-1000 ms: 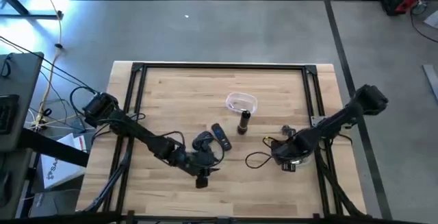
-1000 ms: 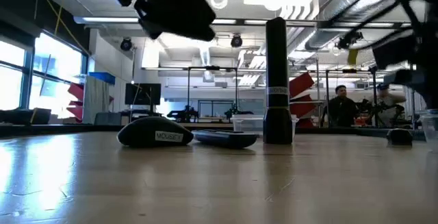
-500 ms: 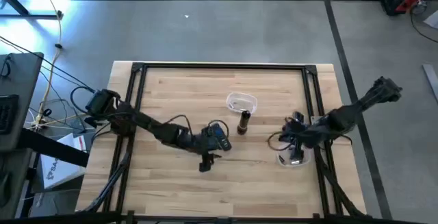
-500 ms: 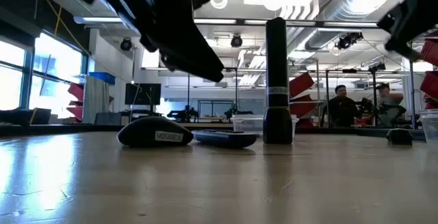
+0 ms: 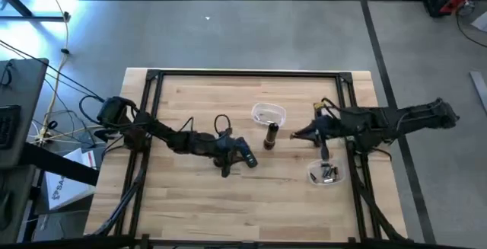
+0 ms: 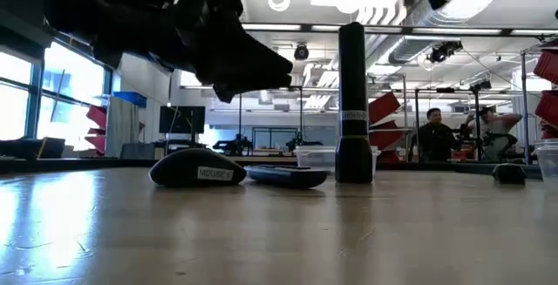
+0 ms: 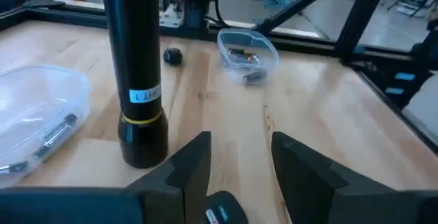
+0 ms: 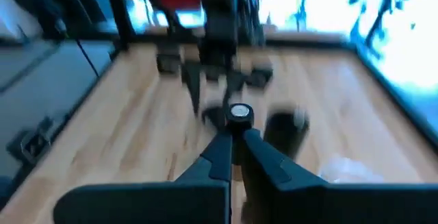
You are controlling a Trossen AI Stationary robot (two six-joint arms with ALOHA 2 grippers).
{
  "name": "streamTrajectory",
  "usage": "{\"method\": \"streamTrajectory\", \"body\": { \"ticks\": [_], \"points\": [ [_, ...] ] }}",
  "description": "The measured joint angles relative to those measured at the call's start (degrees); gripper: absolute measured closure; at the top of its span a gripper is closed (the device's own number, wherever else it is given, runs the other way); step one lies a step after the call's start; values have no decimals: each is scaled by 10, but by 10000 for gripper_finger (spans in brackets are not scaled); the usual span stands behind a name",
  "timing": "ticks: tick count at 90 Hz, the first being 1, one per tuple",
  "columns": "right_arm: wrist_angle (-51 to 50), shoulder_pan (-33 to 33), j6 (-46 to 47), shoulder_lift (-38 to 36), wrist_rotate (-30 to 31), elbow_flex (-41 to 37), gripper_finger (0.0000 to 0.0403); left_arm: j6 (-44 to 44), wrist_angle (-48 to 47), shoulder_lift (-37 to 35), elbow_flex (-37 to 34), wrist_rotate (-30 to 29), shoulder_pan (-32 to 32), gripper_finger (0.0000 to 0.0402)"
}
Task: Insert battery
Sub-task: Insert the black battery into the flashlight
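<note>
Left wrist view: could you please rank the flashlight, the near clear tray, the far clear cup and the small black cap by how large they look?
1. Flashlight
2. Near tray, partly cut off and close to the camera, so unsure
3. Far cup
4. Black cap

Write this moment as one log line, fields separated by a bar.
left pincer: open, above remote | right pincer: shut on battery, near flashlight | flashlight: upright, battery not yet inserted
</note>
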Motion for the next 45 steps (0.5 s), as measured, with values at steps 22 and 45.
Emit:
{"method": "streamTrajectory", "body": {
  "ticks": [22,45],
  "points": [
    [78,-28,-26,35,-35,0,402,2,43,0,1,0,29,265],
    [151,-28,-25,86,-36,0,402,57,100,0,3,21,57,265]
  ]
}}
